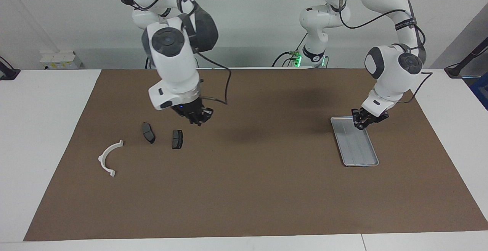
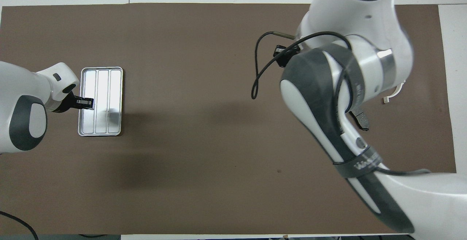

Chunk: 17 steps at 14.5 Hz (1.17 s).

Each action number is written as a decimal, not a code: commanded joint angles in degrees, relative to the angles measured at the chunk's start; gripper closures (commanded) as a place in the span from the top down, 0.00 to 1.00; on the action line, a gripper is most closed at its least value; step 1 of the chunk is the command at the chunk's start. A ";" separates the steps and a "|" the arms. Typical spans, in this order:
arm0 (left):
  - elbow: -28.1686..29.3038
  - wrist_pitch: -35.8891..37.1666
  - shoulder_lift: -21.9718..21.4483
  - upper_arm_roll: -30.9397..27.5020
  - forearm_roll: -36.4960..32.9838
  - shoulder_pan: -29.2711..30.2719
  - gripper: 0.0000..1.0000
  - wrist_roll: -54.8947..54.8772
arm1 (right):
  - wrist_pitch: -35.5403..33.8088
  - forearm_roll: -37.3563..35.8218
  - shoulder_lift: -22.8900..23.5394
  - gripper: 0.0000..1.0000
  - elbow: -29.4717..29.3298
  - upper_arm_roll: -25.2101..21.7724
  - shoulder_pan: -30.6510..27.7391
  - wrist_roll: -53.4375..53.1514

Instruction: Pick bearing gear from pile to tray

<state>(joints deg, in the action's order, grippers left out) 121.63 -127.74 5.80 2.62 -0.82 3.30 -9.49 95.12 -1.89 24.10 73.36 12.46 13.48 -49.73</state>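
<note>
Silver tray (image 1: 354,141) lies toward the left arm's end of the brown mat (image 1: 251,190), the left gripper (image 1: 360,121) over its edge, grip unclear. Right gripper (image 1: 198,118) hangs clenched near two dark pads (image 1: 177,139) and a white bracket (image 1: 108,158).

the scene is evenly and brightly lit from above. soft, diffuse shadows are cast on the brown mat (image 1: 244,190) beneath both arms. a mild glare is seen on the tray (image 2: 89,130). both views are rendered sharp.
</note>
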 commanded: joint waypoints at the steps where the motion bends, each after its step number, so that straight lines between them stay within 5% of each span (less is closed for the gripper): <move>1: 5.18 -4.96 -1.67 -0.42 0.82 -0.49 0.00 -0.36 | 5.83 3.03 0.77 0.00 2.21 0.11 4.07 -11.58; 6: 5.81 -8.31 0.43 -0.42 0.82 -0.49 0.00 -0.27 | 22.10 2.86 1.64 0.00 14.34 0.02 10.85 -23.39; 12: 8.00 -14.99 3.86 -0.42 0.82 -1.10 0.00 0.17 | 33.10 -4.26 12.10 0.00 13.82 -0.33 15.17 -30.43; 16: 8.62 -15.26 4.13 -0.42 0.82 -1.72 0.00 0.87 | 35.56 -6.11 12.55 0.00 16.01 -0.33 14.20 -30.08; 17: 8.18 -14.74 4.22 -0.42 0.73 -1.72 0.12 0.87 | 35.92 -6.28 12.46 0.00 16.46 -0.33 14.20 -30.08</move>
<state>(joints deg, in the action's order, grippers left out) 128.74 -140.78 9.21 2.72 -0.81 3.16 -9.35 128.85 -6.76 37.34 87.55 11.80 28.37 -79.33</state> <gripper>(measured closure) 0.652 0.767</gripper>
